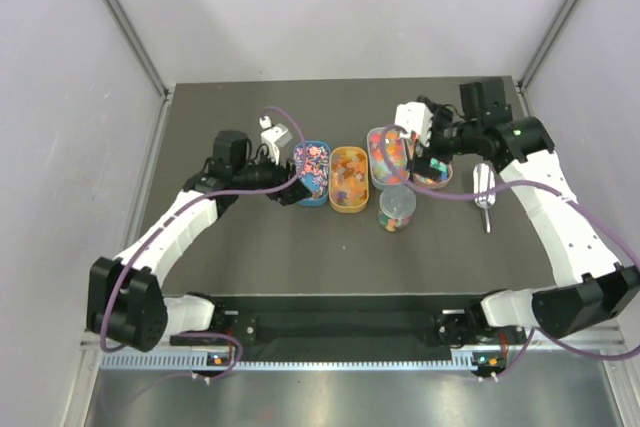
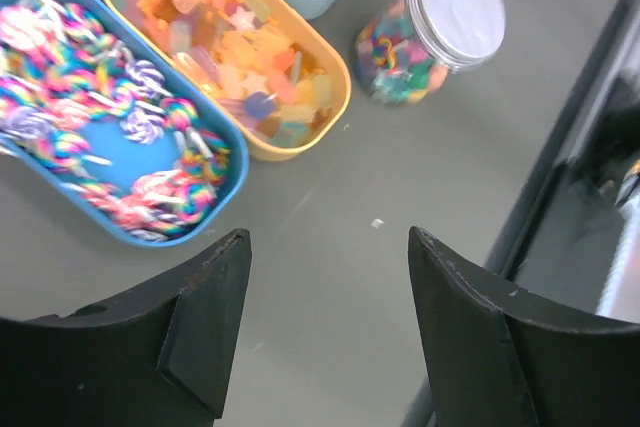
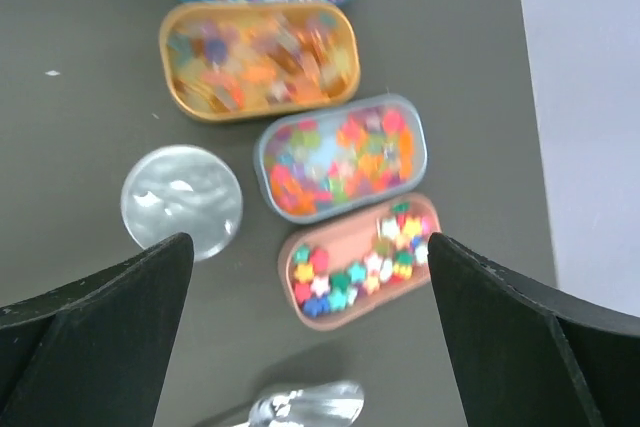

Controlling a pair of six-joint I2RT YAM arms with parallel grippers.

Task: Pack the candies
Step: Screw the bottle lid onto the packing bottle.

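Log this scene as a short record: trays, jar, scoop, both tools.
trays: four ovals in a row: blue tray, yellow tray, grey tray, pink tray
contents: candies in every tray
jar: clear, lid on, candies inside, standing apart from the trays
scoop: lying on the table, unheld
left tool: open, empty, over bare table beside the blue tray
right tool: open, empty, above the grey and pink trays

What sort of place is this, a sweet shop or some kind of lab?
Probably a lab test cell: two robot arms bolted to a dark table, plain walls closing it in, candies in trays.
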